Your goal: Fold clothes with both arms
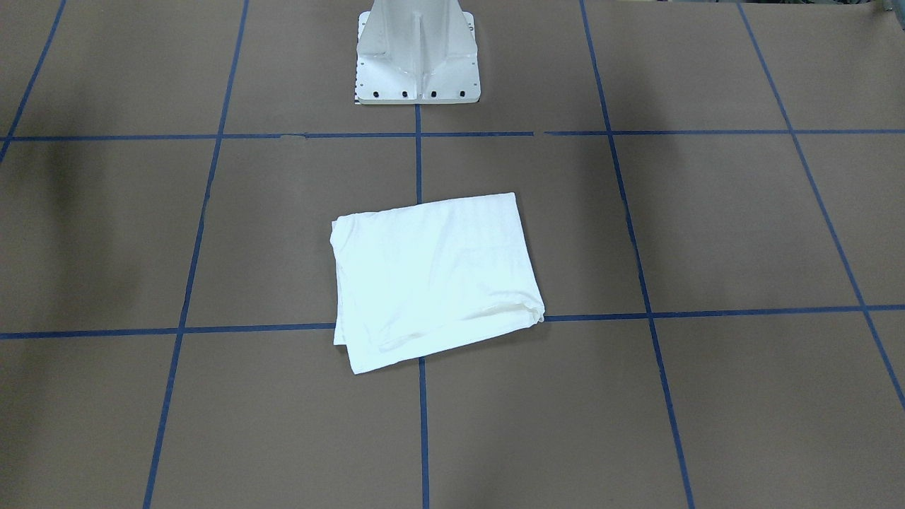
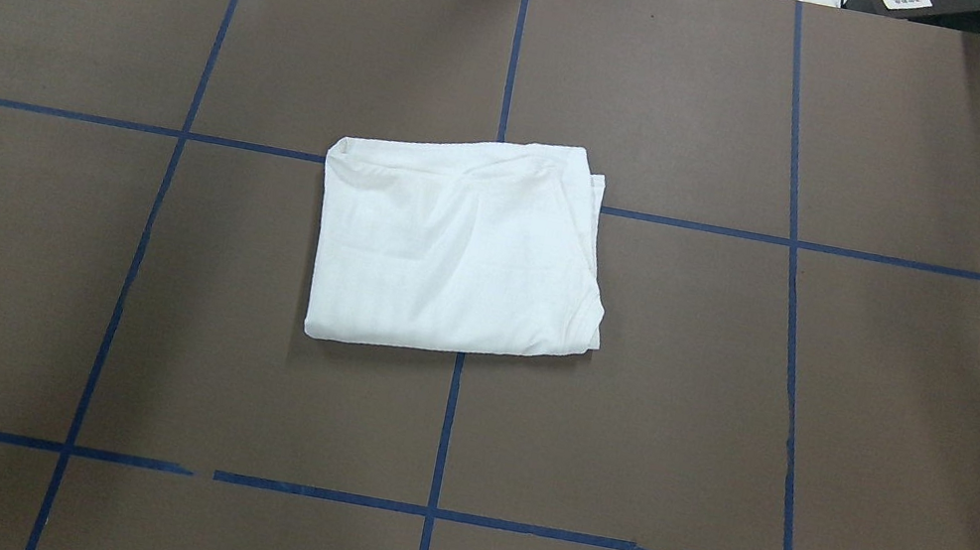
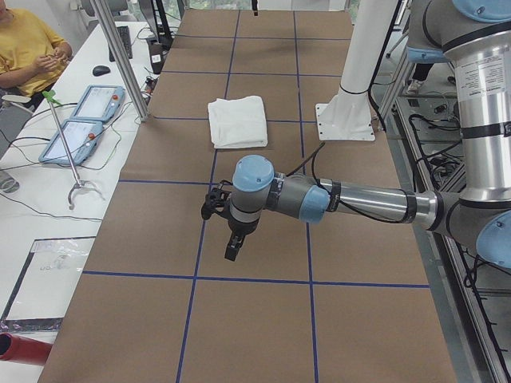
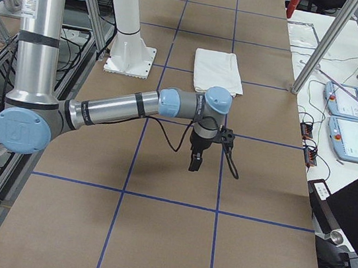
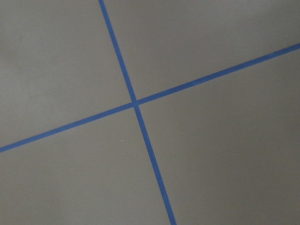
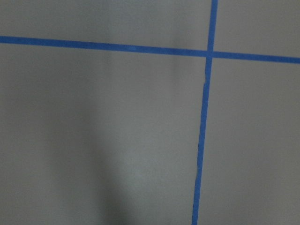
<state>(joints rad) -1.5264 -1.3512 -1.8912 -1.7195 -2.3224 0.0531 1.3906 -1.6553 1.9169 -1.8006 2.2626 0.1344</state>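
Lying folded, white T-shirt (image 2: 454, 249), long axis roughly left-right across table (image 2: 826, 425).

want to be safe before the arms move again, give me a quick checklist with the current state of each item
1. White T-shirt folded compactly: ok, lies as a flat rectangle on the table.
2. No sleeve trailing: ok, though one side's layers sit uneven.
3. Arms clear of the T-shirt: ok, left end effector and right end effector hang over bare table.
4. End effectors open or shut: cannot tell.
5. Wrist cameras see the T-shirt: not ok, only blue tape lines.
6. Person off the table: ok, seated beside it.
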